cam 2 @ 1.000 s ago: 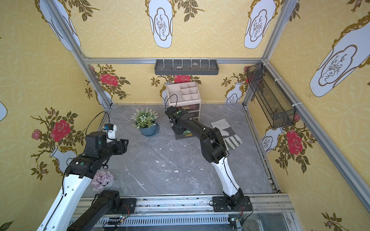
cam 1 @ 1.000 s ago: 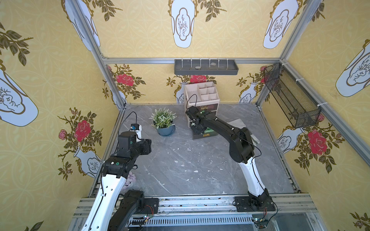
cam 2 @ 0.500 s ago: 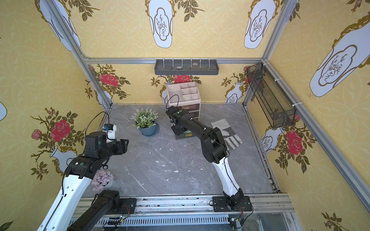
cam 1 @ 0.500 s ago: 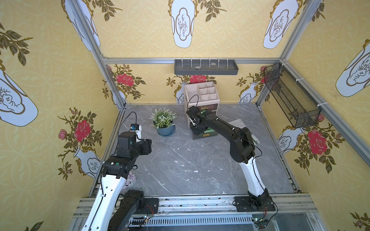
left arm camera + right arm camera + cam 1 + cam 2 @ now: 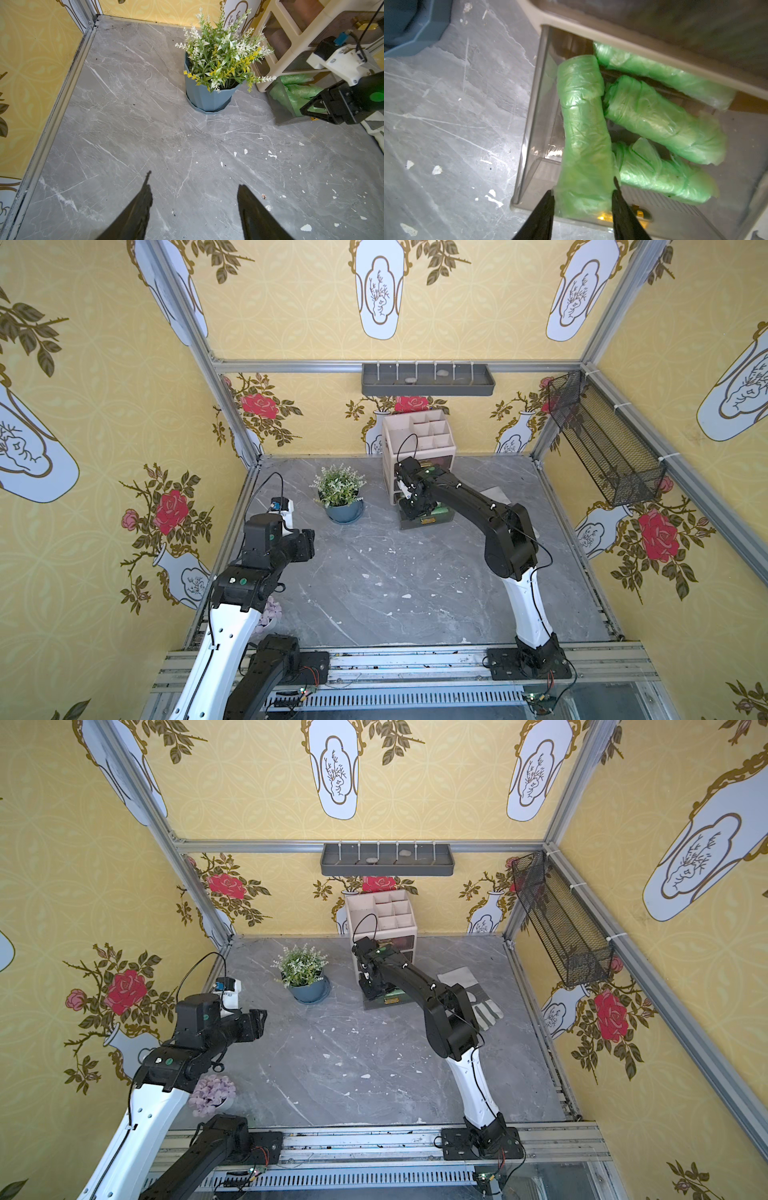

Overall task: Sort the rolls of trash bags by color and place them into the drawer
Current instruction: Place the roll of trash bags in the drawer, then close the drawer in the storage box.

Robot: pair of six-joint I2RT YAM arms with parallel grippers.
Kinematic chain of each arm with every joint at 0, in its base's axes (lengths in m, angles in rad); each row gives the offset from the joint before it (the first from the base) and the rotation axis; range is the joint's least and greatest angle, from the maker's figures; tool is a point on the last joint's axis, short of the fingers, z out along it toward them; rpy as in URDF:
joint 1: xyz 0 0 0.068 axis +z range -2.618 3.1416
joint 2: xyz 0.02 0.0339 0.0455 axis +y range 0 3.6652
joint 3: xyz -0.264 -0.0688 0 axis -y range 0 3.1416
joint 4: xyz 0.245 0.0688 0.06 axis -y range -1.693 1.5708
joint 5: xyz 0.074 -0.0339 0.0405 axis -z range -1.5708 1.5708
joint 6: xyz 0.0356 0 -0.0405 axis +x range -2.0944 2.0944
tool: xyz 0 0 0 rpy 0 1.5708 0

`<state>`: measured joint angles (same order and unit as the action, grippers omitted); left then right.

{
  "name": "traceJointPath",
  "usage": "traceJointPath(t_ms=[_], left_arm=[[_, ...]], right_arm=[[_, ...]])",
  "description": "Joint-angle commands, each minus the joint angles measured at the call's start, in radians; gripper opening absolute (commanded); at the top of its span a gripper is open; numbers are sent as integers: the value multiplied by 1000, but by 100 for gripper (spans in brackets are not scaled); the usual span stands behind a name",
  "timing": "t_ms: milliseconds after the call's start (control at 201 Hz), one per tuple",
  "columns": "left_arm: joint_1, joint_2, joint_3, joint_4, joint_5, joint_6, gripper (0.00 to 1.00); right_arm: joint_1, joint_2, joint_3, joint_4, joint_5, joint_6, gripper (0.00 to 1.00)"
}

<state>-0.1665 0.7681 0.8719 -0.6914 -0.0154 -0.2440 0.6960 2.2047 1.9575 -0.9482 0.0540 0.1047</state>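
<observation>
Right claw (image 5: 582,188) straddles green roll (image 5: 582,116) lying front-to-back.

Four green rolls (image 5: 664,124) lie in the clear drawer (image 5: 529,135); the right pincer (image 5: 582,189) straddles the near end of the front-to-back roll (image 5: 583,124).

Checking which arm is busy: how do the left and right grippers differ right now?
The left gripper hovers over bare tabletop with nothing between its jaws; the right gripper is over the pulled-out drawer, jaws either side of a green roll. Left is toward the table's left side, right toward the back. Both have black fingers, jaws apart.
</observation>
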Motion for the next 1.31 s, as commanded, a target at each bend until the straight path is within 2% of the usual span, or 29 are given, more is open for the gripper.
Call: traceJointPath(t_ms=[0, 214, 373, 528, 677, 881, 1071, 1145, 1245, 1310], left_arm=[[0, 0, -7, 11, 3, 3, 67], [1, 2, -3, 11, -3, 4, 67], [0, -2, 10, 11, 8, 0, 66], [1, -7, 47, -24, 0, 0, 66], [1, -19, 71, -43, -10, -9, 67], [1, -4, 123, -63, 25, -31, 65], [-2, 102, 280, -52, 131, -96, 54], [-43, 189, 378, -38, 147, -116, 50], [-211, 341, 542, -39, 21, -86, 51], [-295, 466, 670, -55, -3, -71, 51]], right_arm=[[-15, -30, -27, 49, -81, 36, 48], [-48, -68, -91, 106, -166, 68, 49], [-55, -135, -136, 140, -180, 84, 49], [-69, -241, -229, 214, -230, 106, 65], [-79, -292, -292, 254, -261, 126, 71], [-79, -364, -347, 279, -230, 146, 70], [-86, -621, -589, 442, -124, 243, 70], [-106, -741, -722, 530, -123, 304, 70], [-153, -874, -857, 603, -156, 388, 70], [-190, -939, -906, 603, -169, 444, 68]])
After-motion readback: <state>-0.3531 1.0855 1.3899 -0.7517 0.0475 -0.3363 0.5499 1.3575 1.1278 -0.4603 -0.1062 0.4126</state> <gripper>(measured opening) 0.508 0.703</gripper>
